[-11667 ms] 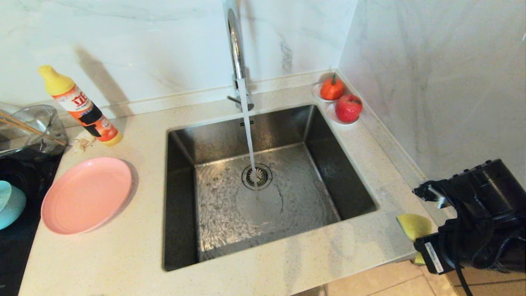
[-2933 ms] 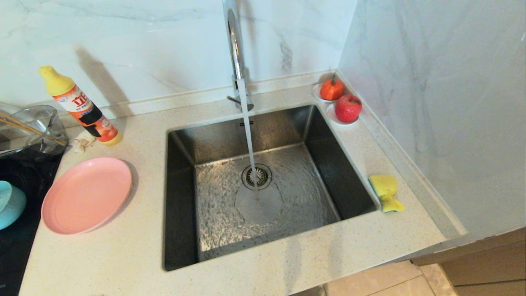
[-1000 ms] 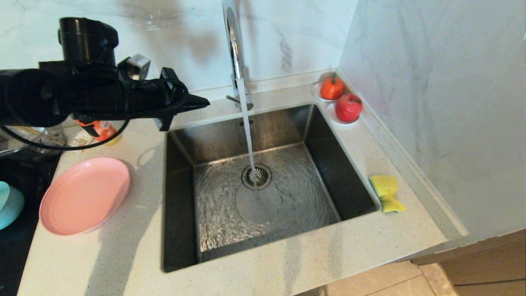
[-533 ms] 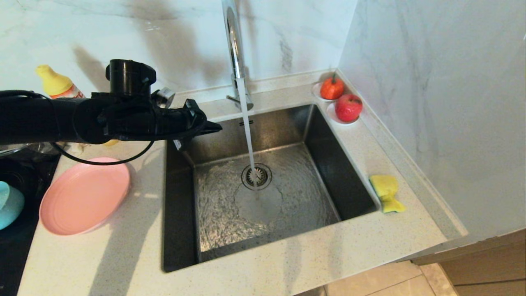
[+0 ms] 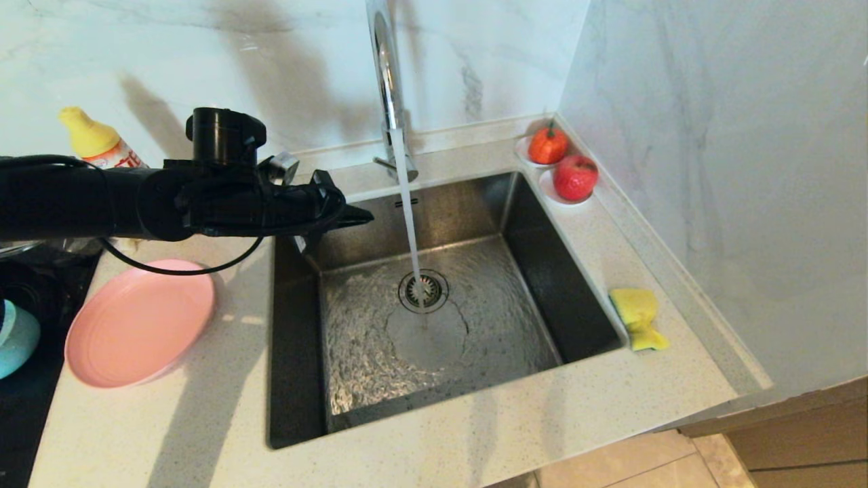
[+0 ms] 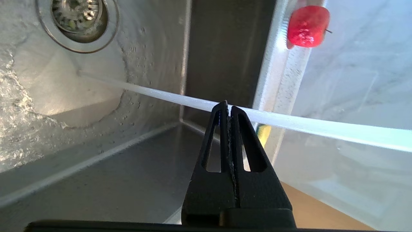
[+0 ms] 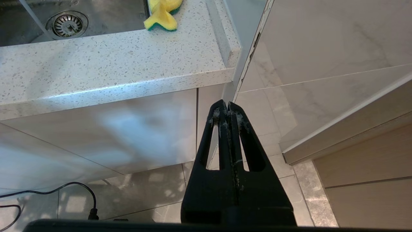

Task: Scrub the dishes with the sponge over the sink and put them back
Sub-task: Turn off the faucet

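Observation:
My left gripper point(image 5: 369, 217) point(image 6: 228, 104) is shut and empty, held level above the far left part of the steel sink point(image 5: 298, 339), pointing at the running water. The pink plate point(image 5: 139, 322) lies on the counter left of the sink, below the left arm. A teal-blue bowl point(image 5: 15, 337) shows at the left edge on the black hob. The yellow sponge point(image 5: 637, 317) point(image 7: 161, 14) rests on the counter right of the sink. My right gripper point(image 7: 227, 106) is shut and empty, held higher than the counter top, in front of its front edge over the floor, outside the head view.
A tall chrome tap point(image 5: 388, 81) pours a stream point(image 5: 410, 230) onto the drain strainer point(image 5: 424, 290). A yellow-capped detergent bottle point(image 5: 95, 142) stands behind the arm. Two red fruits point(image 5: 563, 163) sit on saucers in the back right corner. A marble wall point(image 5: 712, 169) bounds the right.
My left arm has come lower and reached further right, from above the counter's back left to over the sink's far left corner. Its gripper stayed shut. The plate has not moved; the sponge now lies further back.

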You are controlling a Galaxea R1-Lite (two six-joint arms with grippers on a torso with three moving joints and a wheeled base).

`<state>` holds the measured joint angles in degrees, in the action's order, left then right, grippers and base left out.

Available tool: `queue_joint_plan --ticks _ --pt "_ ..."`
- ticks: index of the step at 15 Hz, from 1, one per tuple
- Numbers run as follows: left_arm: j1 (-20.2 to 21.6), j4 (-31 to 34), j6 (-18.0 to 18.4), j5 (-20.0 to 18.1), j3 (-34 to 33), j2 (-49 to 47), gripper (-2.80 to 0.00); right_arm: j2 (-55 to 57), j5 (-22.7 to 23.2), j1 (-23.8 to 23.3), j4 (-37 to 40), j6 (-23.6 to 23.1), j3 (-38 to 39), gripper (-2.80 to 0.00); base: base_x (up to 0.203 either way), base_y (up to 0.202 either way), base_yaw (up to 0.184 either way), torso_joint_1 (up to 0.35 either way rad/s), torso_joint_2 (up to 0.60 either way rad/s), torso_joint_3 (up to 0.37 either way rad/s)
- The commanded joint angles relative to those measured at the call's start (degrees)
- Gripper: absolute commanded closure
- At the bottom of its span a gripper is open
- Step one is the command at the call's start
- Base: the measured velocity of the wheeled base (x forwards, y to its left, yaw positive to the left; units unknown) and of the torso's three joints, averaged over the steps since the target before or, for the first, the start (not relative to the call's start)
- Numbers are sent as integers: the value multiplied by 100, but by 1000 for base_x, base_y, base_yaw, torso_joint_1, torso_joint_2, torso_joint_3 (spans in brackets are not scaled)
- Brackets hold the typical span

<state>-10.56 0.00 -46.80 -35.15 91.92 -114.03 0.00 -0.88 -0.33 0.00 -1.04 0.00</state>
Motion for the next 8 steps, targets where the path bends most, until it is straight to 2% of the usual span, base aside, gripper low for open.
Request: queue_joint_plan --ticks 1,8 --pt "-8 0 -32 -36 89 34 0 9 0 -2 0 -2 0 0 0 0 0 0 0 0" --pt "-8 -4 -99 -45 433 -149 0 9 0 -2 0 -2 1 0 0 0 0 0 0 0"
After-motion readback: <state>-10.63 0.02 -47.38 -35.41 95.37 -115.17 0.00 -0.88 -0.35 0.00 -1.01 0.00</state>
